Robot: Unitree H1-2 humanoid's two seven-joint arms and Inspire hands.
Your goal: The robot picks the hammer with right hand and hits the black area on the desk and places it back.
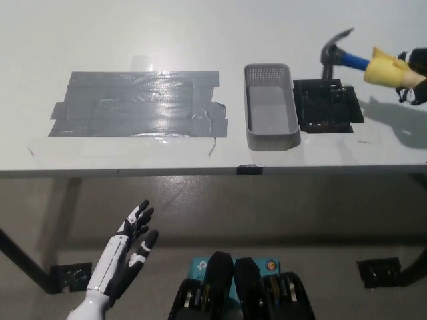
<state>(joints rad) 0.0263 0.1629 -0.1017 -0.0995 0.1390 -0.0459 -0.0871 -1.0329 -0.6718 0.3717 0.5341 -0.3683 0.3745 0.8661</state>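
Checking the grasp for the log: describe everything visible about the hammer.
The hammer has a dark metal-looking head with a curved claw, a blue shaft and a yellow grip. It is held in the air, roughly level, head toward picture left, above the far edge of the black area on the desk. The black right hand, at the picture's right edge, is closed on the yellow grip. The head does not look to be touching the black area.
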